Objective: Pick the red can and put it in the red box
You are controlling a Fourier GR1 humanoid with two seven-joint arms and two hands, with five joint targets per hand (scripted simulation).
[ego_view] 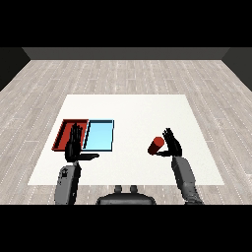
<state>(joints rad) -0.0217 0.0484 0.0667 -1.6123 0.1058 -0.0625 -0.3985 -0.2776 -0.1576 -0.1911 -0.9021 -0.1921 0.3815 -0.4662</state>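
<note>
The red can (156,145) is on the white table at the right, tipped steeply. My right hand (172,144) is just to its right, fingers straight and spread, thumb reaching under the can's near side; it looks to be touching or nearly touching the can. The red tray (64,130) lies at the left of the table. My left hand (74,146) hovers over the red tray's near right corner, fingers straight and pointing away, thumb out to the right. It holds nothing.
A light blue tray (100,135) lies right beside the red tray on its right side. The white table (133,108) stretches behind both trays and between them and the can. Grey wood floor surrounds the table.
</note>
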